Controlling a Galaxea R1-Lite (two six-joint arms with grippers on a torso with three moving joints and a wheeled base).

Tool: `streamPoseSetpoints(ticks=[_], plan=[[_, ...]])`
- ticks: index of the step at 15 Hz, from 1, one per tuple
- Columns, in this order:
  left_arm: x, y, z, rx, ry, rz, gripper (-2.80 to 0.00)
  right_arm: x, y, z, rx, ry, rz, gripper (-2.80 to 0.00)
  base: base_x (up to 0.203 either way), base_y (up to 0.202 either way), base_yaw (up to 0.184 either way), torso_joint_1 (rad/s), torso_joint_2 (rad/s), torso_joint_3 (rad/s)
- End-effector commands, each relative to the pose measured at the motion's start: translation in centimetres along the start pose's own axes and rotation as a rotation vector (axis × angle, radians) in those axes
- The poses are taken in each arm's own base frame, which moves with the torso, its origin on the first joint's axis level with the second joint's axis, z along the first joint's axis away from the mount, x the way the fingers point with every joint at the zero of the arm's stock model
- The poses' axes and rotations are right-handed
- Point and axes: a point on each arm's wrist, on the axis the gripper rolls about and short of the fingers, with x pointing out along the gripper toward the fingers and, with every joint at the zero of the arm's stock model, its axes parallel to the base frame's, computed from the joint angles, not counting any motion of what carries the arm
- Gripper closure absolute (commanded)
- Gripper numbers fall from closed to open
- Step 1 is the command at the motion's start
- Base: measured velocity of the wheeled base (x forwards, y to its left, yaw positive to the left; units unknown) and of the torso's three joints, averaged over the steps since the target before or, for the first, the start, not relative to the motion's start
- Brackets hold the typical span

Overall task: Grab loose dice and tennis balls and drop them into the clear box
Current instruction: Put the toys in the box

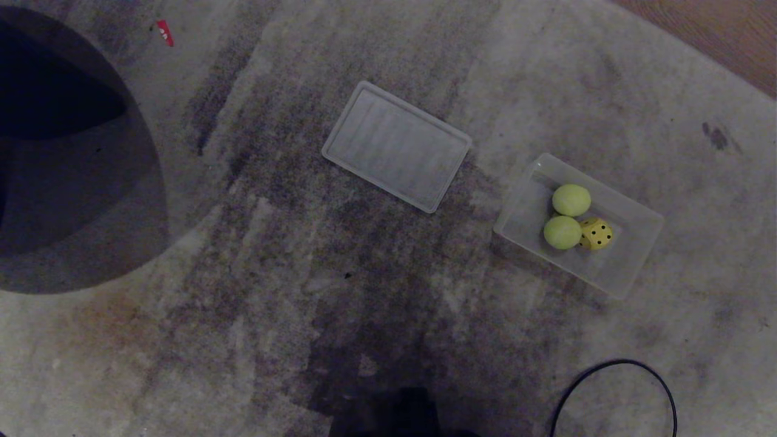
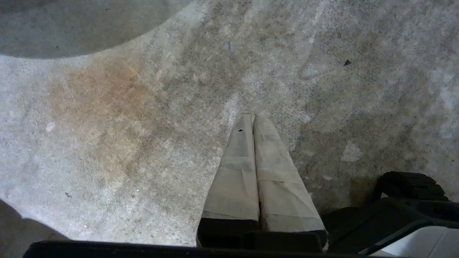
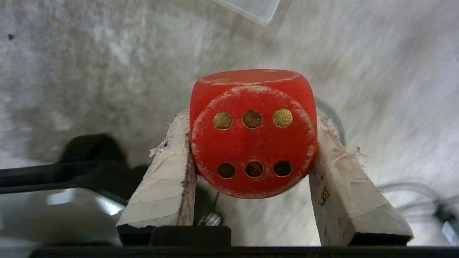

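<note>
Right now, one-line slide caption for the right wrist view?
Right gripper clamps the red die, six-pip face toward the camera, above the grey carpet.

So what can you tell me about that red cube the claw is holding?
The red die is a glossy cube with rounded, scuffed corners, its edges worn pale. The face toward the wrist camera shows six gold-brown pips in two rows. The right gripper clamps it between two pale padded fingers, lifted above the grey carpet.
</note>
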Motion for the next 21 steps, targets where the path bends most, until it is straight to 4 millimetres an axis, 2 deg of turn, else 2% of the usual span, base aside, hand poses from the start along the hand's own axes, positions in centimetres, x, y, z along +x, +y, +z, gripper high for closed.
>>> streamPoseSetpoints(ticks=[1,3,5,8,11,14,17,18,21], plan=[[0.0,0.0,0.0,0.0,0.003,0.001,0.0,2.7,0.4,3.3,0.051,0.186,-0.019,0.0,0.0,0.0,0.0,0.0,0.0,0.0],[0.0,0.0,0.0,0.0,0.003,0.001,0.0,6.3,0.6,5.6,0.114,0.311,-0.042,0.0,0.0,0.0,0.0,0.0,0.0,0.0],[0.0,0.0,0.0,0.0,0.003,0.001,0.0,10.8,0.8,6.7,0.156,0.369,-0.059,0.0,0.0,0.0,0.0,0.0,0.0,0.0],[0.0,0.0,0.0,0.0,0.003,0.001,0.0,18.0,1.0,7.0,0.194,0.36,-0.064,0.0,0.0,0.0,0.0,0.0,0.0,0.0],[0.0,0.0,0.0,0.0,0.003,0.001,0.0,23.3,1.0,7.0,0.231,0.269,-0.049,0.0,0.0,0.0,0.0,0.0,0.0,0.0],[0.0,0.0,0.0,0.0,0.003,0.001,0.0,27.1,1.1,7.6,0.311,0.17,-0.034,0.0,0.0,0.0,0.0,0.0,0.0,0.0],[0.0,0.0,0.0,-0.002,0.003,0.001,0.0,28.5,1.5,8.9,0.338,0.102,-0.001,0.0,0.0,0.0,0.0,0.0,0.0,0.0],[0.0,0.0,-0.1,-0.001,0.004,0.002,0.0,29.1,1.5,8.9,0.339,0.102,-0.001,-2.8,0.0,0.0,0.0,0.0,0.0,0.0],[0.0,0.0,-0.1,-0.002,0.004,0.001,0.0,29.6,1.8,8.7,0.337,0.115,0.023,-2.8,0.0,0.0,0.0,0.0,0.0,0.0]])
